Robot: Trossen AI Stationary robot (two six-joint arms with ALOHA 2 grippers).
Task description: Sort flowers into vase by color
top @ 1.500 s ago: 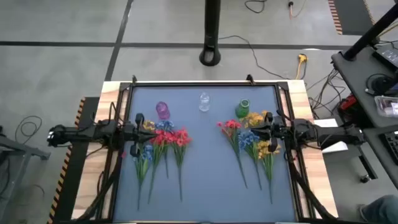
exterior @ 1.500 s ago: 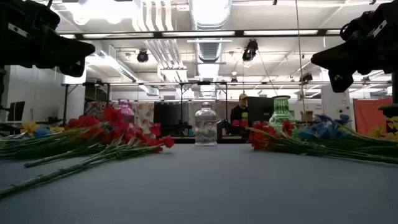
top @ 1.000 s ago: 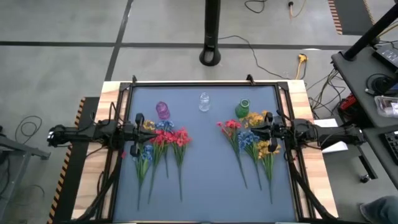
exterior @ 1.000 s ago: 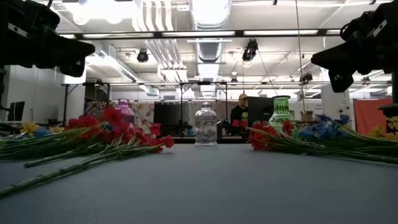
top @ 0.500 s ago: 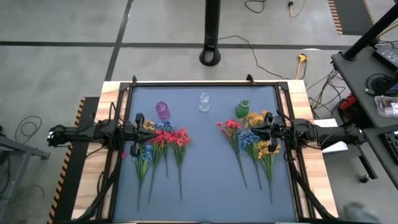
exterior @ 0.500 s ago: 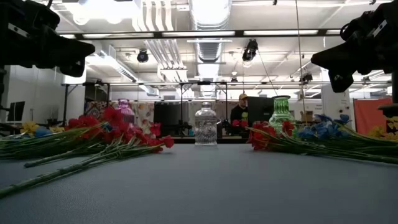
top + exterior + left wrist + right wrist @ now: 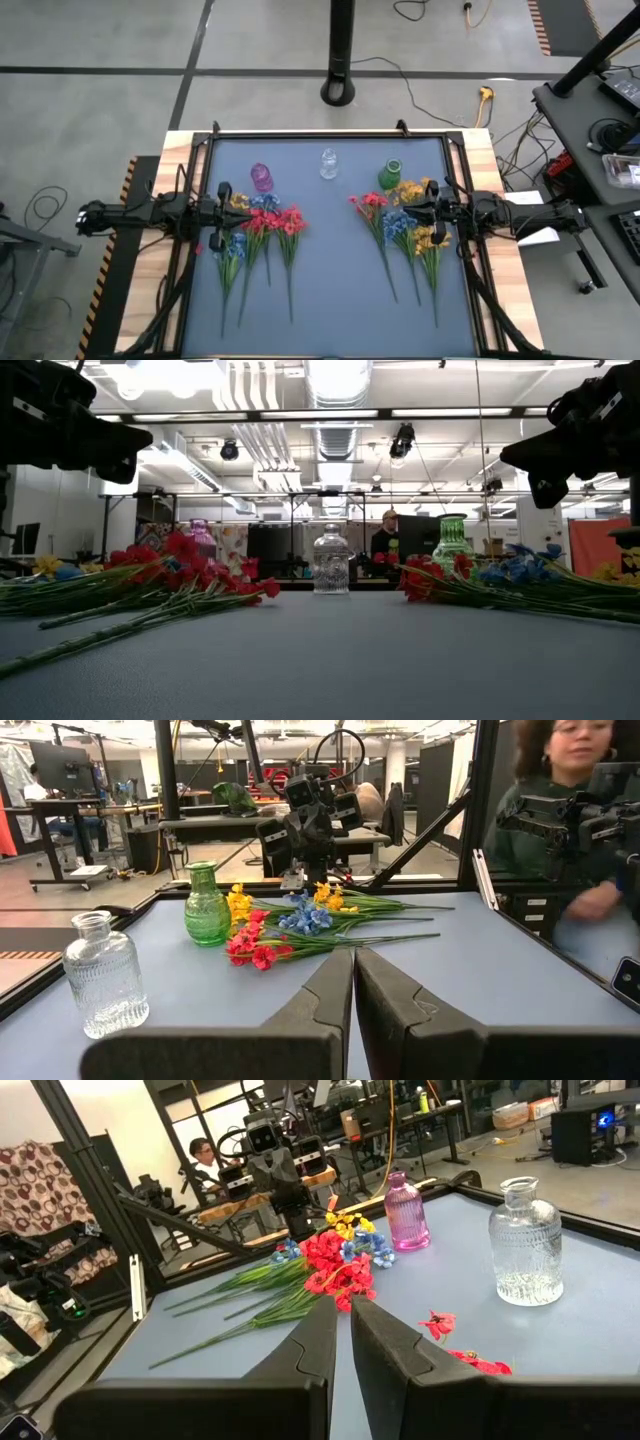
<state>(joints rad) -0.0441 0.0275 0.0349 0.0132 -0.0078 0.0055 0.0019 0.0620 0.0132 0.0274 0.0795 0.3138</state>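
Bench: blue-topped bench (image 7: 330, 290) in a dark frame, with bare wood showing at both side edges.
Left gripper: left gripper (image 7: 222, 212) held above the left edge of the bench, over the blossom end of the left bunch; jaws closed together, holding nothing, as the left wrist view shows.
Right gripper: right gripper (image 7: 432, 212) held above the right edge of the bench, over the blossom end of the right bunch; jaws all but closed with only a thin slit between them, holding nothing.
Left flowers: left bunch of flowers (image 7: 262, 232) lies flat on the left half of the bench, red, blue and yellow blossoms toward the far side, stems fanning toward the near edge.
Right flowers: right bunch of flowers (image 7: 405, 228) lies flat on the right half, the same mix of colours, red blossoms innermost, stems pointing near.
Vases: three stand upright in a row at the far side, all without flowers: purple vase (image 7: 262, 177) on the left, clear glass vase (image 7: 329, 163) in the middle, green vase (image 7: 390, 175) on the right, just beside the yellow blossoms of the right bunch.
Loose blossoms: none lie on the bench near the clear vase.
Surroundings: a person (image 7: 560, 830) stands beyond the bench edge in the left wrist view.
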